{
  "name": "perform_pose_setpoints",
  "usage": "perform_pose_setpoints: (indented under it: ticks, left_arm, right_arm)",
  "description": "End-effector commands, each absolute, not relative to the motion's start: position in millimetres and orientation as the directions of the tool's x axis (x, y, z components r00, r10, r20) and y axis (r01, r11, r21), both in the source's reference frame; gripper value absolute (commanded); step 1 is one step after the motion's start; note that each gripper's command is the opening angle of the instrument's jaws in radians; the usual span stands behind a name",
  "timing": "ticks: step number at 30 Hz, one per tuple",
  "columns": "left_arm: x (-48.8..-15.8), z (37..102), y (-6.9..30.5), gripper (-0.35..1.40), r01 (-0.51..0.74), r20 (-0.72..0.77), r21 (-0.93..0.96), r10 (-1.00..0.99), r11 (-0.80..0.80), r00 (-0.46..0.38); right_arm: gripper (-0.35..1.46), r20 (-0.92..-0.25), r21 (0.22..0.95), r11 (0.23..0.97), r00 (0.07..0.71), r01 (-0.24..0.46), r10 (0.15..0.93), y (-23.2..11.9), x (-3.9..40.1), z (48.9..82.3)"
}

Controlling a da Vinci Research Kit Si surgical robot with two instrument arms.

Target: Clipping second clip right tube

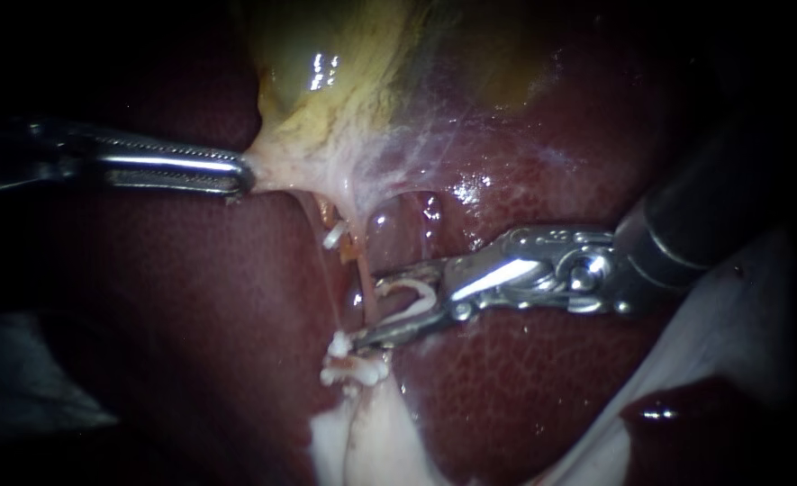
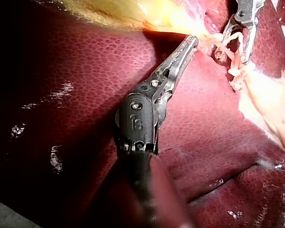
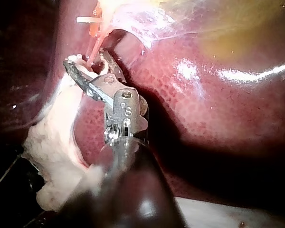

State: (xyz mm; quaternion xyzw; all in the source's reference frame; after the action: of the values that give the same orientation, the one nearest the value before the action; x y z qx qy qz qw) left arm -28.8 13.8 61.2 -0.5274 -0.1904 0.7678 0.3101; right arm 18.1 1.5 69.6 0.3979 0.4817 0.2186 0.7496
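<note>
Lying under both of my instruments is the liver (image 1: 191,297), a broad, dark red, wet slab with a finely pebbled surface. Beyond my jaws sits the gallbladder (image 1: 326,54), a soft yellow-green sac that narrows to a pale neck, with thin web-like membrane (image 1: 434,135) spreading from it.

My left instrument (image 1: 240,174), slim metal with ridged jaws, is clamped tight on that neck. Judging by the taut membrane, it pulls the sac away so the tubes stretch straight and stand off the liver.

My right instrument (image 1: 368,310) has shiny hinged steel jaws standing wide apart. Seated between them, touching both, is an open white clip (image 1: 416,301), curved like a horseshoe.

The right tube (image 1: 367,261), a thin, pinkish, glistening strand, runs from the neck and crosses the gap between these jaws, inside the clip's mouth. A squeeze should close the clip around it. Just beside it, on the side away from my right shaft, runs the thinner left tube (image 1: 321,270).

Just past my lower jaw's tip sits a lumpy white cluster, by its look clips (image 1: 355,369). I cannot tell which tube each grips. I judge the new clip is set close beside them to leave room for a cut nearer the neck.
</note>
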Motion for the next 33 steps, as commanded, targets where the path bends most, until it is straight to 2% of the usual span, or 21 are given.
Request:
perform_pose_setpoints:
  ticks: [1, 6, 11, 17, 22, 26, 33]
  left_arm:
    - [-28.8, 61.2, 13.8, -0.35, -0.276, -0.692, -0.619, 0.677, -0.735, -0.251]
    - [-28.9, 61.2, 13.8, -0.35, -0.276, -0.692, -0.619, 0.677, -0.735, -0.251]
    - [-28.9, 61.2, 13.8, -0.35, -0.276, -0.692, -0.619, 0.677, -0.735, -0.251]
    - [-28.8, 61.2, 13.8, -0.35, -0.276, -0.692, -0.619, 0.677, -0.735, -0.251]
    - [-28.9, 61.2, 13.8, -0.35, -0.276, -0.692, -0.619, 0.677, -0.735, -0.251]
    - [-28.9, 61.2, 13.8, -0.35, -0.276, -0.692, -0.619, 0.677, -0.735, -0.251]
    - [-28.9, 61.2, 13.8, -0.35, -0.276, -0.692, -0.619, 0.677, -0.735, -0.251]
  right_arm:
    - [0.5, -0.548, 0.812, 0.58, 0.432, 0.067, 0.717, 1.4, 18.3, 69.8]
    - [0.5, -0.526, 0.845, 0.518, 0.384, 0.133, 0.759, 0.7, 18.8, 70.0]
    - [0.49, -0.51, 0.86, 0.468, 0.346, 0.202, 0.788, 0.3, 19.1, 68.6]
    - [0.45, -0.505, 0.862, 0.438, 0.349, 0.255, 0.79, -0.1, 19.6, 66.3]
    - [0.39, -0.503, 0.862, 0.435, 0.35, 0.259, 0.79, -0.1, 19.7, 65.5]
    - [0.25, -0.502, 0.863, 0.433, 0.35, 0.26, 0.791, 0.2, 19.4, 65.2]
    - [-0.15, -0.491, 0.869, 0.422, 0.354, 0.259, 0.796, 0.2, 18.8, 65.0]
